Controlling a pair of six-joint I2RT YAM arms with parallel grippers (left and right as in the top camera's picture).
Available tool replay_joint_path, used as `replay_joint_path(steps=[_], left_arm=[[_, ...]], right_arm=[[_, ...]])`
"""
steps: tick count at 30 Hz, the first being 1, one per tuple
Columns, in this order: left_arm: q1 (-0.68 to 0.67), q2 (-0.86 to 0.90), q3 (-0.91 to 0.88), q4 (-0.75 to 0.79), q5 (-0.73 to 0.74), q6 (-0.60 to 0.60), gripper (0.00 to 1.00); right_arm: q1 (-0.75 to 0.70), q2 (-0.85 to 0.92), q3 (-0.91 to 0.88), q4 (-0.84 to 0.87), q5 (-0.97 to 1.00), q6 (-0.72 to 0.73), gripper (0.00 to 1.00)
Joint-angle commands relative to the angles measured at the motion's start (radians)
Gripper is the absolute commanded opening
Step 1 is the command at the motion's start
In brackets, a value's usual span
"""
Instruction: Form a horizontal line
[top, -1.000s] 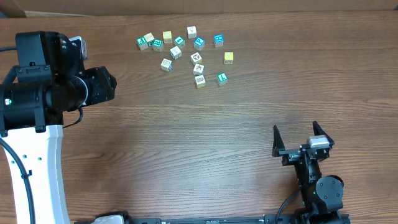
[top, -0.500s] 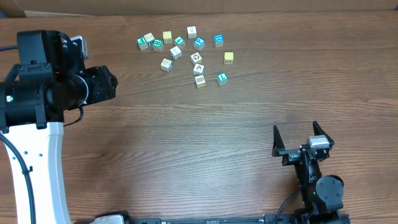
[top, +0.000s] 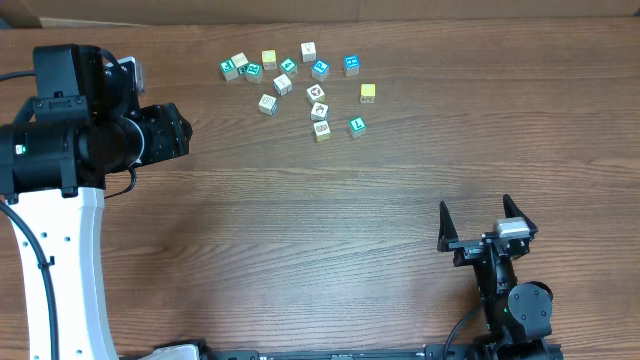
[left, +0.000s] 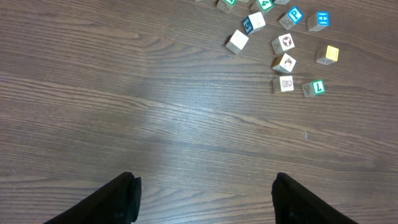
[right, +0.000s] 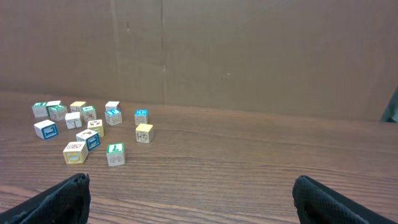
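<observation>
The blocks (top: 316, 93) are lying in a loose scatter at the far side of the desk (top: 300, 220), a little left of the middle, none of them lined up yet. Counting them from overhead, I am getting fifteen: small cubes, mostly pale, with some teal or blue faces and a few yellow ones. As cubes they are offering no long axis to grip along. The scatter itself is spreading wider left to right than near to far, which suits a left-to-right row.

The left fingers (left: 124, 199) are standing wide apart and holding nothing, hovering over bare wood. From them the blocks are sitting ahead and off to the right, the closest being a plain white block (left: 237, 41) at the scatter's left near edge. The left arm (top: 70, 150) is reaching in at the far left, near the scatter.

The right fingers (top: 443, 225) are also spread open and empty, waiting at the near right edge, well apart from every block, with a green block (top: 356, 126) facing them first.

By my judgement the left side is the nearer one, so the first pick is falling to it, moving rightward.
</observation>
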Motion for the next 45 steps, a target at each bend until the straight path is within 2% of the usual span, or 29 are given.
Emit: replay_joint_path(steps=[1,24,27,28,30,31,32,45], left_arm=[[-0.003,0.006,-0.007,0.001,0.008,-0.007,0.68],[-0.003,0.006,-0.007,0.002,0.008,-0.019,0.72],[-0.003,0.006,-0.007,0.007,0.008,-0.022,0.63],[-0.003,0.006,-0.007,0.009,0.008,-0.022,0.52],[-0.003,0.006,-0.007,0.01,0.008,-0.022,0.16],[-0.003,0.006,-0.007,0.01,0.008,-0.022,0.07],[-0.003,0.006,-0.007,0.01,0.008,-0.022,0.04],[-0.003,0.006,-0.007,0.013,0.061,-0.022,0.04]], right_arm=[[-0.003,-0.011,-0.01,0.003,-0.005,-0.005,1.0],[-0.003,-0.011,-0.01,0.003,-0.005,-0.004,1.0],[-0.003,-0.011,-0.01,0.003,-0.005,-0.004,1.0],[-0.003,-0.011,-0.01,0.003,-0.005,-0.005,1.0],[-0.003,-0.011,-0.01,0.003,-0.005,-0.004,1.0],[-0.003,-0.011,-0.01,0.003,-0.004,-0.005,1.0],[-0.003,-0.011,-0.01,0.003,-0.005,-0.005,1.0],[-0.003,-0.011,-0.01,0.003,-0.005,-0.004,1.0]])
